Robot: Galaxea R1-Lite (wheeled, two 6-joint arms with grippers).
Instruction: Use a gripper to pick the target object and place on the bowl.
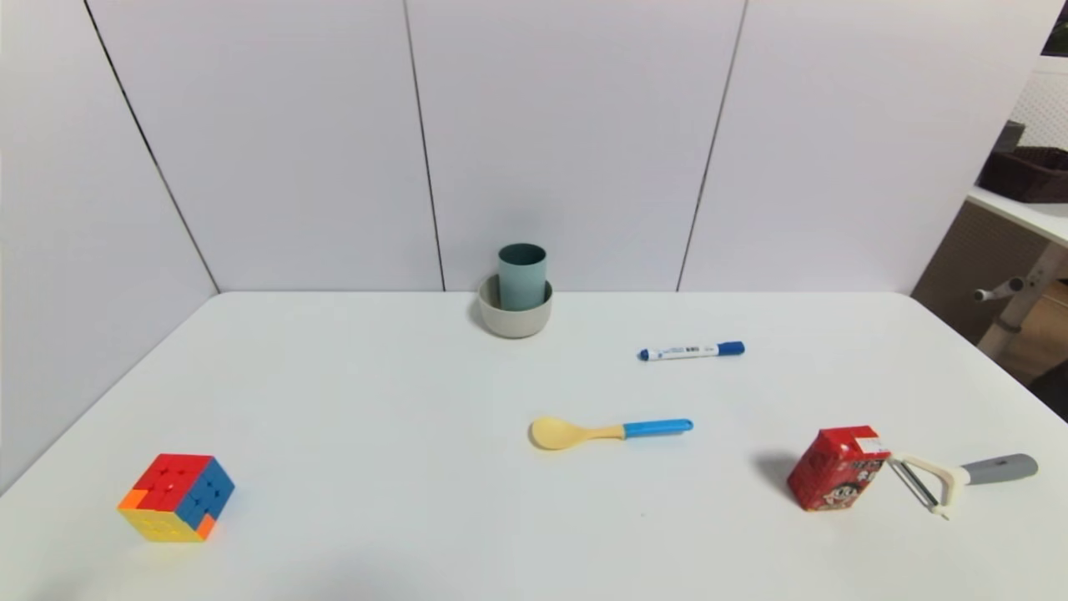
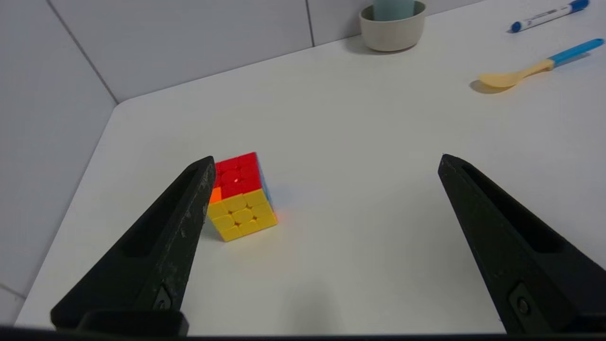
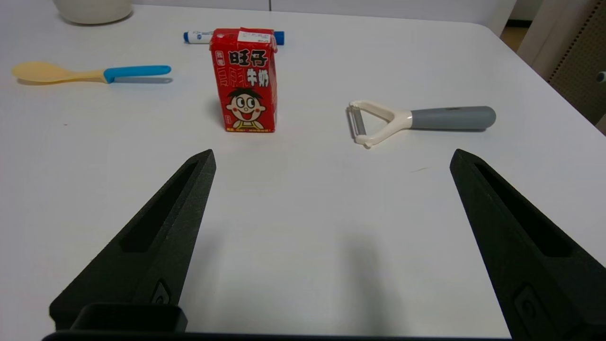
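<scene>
The pale blue-grey cup point(image 1: 522, 275) stands upright inside the beige bowl point(image 1: 515, 319) at the back middle of the white table. Both also show in the left wrist view, the cup point(image 2: 394, 8) in the bowl point(image 2: 392, 33), far off. The right wrist view shows only the bowl's lower part point(image 3: 93, 10). Neither arm shows in the head view. My left gripper point(image 2: 325, 161) is open and empty above the table's near left, beside the colour cube. My right gripper point(image 3: 332, 155) is open and empty above the near right, short of the carton and peeler.
A colour cube point(image 1: 177, 497) lies near left. A yellow spoon with a blue handle point(image 1: 609, 431) lies mid-table. A blue marker point(image 1: 691, 351) lies behind it. A red milk carton point(image 1: 838, 467) and a grey-handled peeler point(image 1: 959, 477) stand near right. Wall panels close the back and left.
</scene>
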